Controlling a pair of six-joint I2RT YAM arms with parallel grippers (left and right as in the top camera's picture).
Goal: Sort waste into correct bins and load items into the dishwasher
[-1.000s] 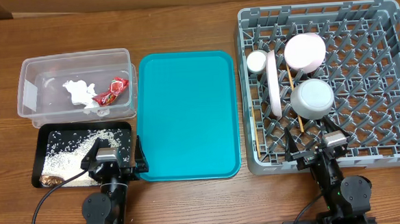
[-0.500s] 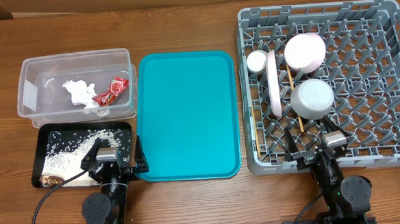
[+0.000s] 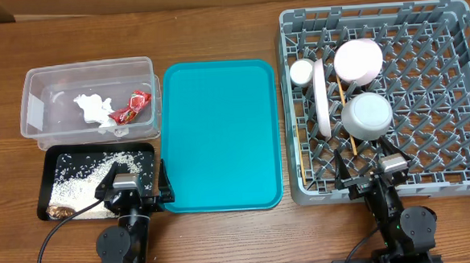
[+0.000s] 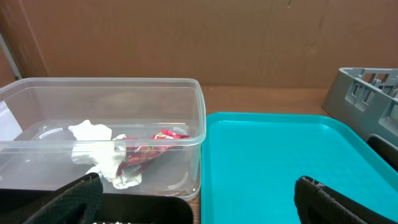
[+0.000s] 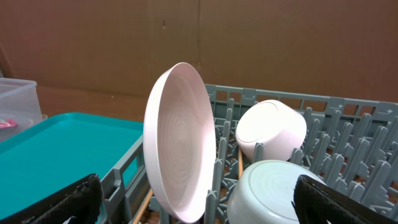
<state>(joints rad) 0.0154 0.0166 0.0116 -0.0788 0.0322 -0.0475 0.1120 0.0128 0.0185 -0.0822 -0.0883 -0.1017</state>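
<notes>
The clear tub (image 3: pixel 34 118) holds a crumpled white tissue (image 3: pixel 94 108) and a red wrapper (image 3: pixel 131 107). Whitish grains (image 3: pixel 84 176) and brown scraps (image 3: pixel 59 211) lie in the black tray (image 3: pixel 45 161). In the grey dish rack (image 3: pixel 303 194) a pink plate (image 3: pixel 320 97) stands on edge beside a cream cup (image 3: pixel 301 72), a pink bowl (image 3: pixel 359 60), a white bowl (image 3: pixel 367 115) and chopsticks (image 3: pixel 350 137). My left gripper (image 3: pixel 135 187) is open over the black tray's near edge, holding nothing. My right gripper (image 3: pixel 374 172) is open at the rack's front rim, also holding nothing.
A large teal tray (image 3: pixel 219 132) lies bare between the bins and the rack. In the left wrist view the tub (image 4: pixel 186 124) is ahead left and the teal tray (image 4: pixel 280 155) ahead right. The right wrist view faces the plate (image 5: pixel 177 143) and white bowl (image 5: pixel 267 193).
</notes>
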